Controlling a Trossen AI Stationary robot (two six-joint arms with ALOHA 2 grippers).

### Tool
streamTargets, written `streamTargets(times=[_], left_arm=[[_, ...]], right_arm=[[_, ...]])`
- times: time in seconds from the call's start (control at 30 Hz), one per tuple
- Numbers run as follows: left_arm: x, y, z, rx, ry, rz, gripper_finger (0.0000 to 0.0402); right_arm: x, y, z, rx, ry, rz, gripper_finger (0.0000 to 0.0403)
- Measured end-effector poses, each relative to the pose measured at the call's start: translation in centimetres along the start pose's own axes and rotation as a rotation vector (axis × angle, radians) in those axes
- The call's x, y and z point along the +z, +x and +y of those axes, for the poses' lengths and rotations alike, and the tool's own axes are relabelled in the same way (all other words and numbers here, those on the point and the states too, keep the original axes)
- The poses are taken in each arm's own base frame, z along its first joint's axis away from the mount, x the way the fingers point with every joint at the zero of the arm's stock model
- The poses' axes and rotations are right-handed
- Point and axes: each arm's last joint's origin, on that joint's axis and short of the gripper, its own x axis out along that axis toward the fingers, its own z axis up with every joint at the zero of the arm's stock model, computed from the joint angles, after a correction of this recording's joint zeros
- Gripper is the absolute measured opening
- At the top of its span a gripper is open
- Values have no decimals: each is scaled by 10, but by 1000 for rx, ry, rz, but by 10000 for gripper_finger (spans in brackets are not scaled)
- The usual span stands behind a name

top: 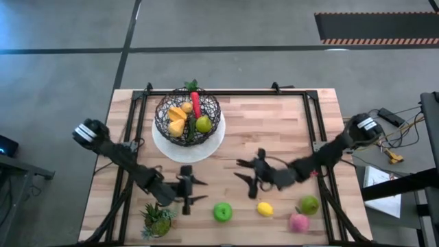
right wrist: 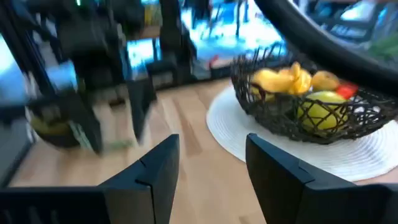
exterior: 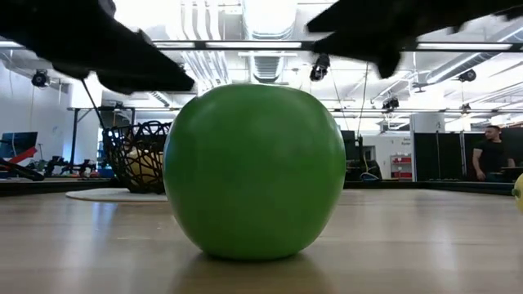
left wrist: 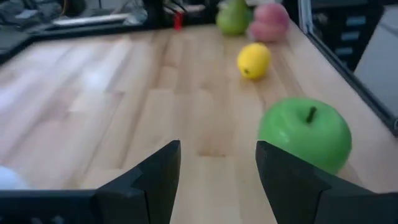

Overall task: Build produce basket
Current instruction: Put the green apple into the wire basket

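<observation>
Left tool point(top: 195, 190) open, empty, just beside green apple point(top: 222, 211) on table point(top: 274, 123). Right tool point(top: 245, 171) open, empty, mid-table. Basket point(top: 188, 116) on white plate point(top: 206, 147), partly filled. Best approach: centre fingers around apple, close gently; round, may roll.

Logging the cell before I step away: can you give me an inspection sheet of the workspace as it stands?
Surface: wooden table, black frame rails along its edges.
Job's things: wire basket on a white plate, holding orange, yellow, red and green pieces. Outside it, near the front edge: green apple, lemon, green pear, pink peach.
Clutter: small potted plant at the front left corner.
Grippers: left hand open, empty, beside the apple; right hand open, empty, mid-table.
Cables: loose wires on a side surface right of the table.
Surroundings: concrete floor; a person stands far behind in the room.
</observation>
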Motion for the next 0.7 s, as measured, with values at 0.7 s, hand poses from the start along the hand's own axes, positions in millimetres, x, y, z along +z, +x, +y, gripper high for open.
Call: streamTargets(times=[0.7], left_arm=[[15,39,-44,-233,269,380,341]], right_arm=[[-61,-17,144,30,-157,-94,171]])
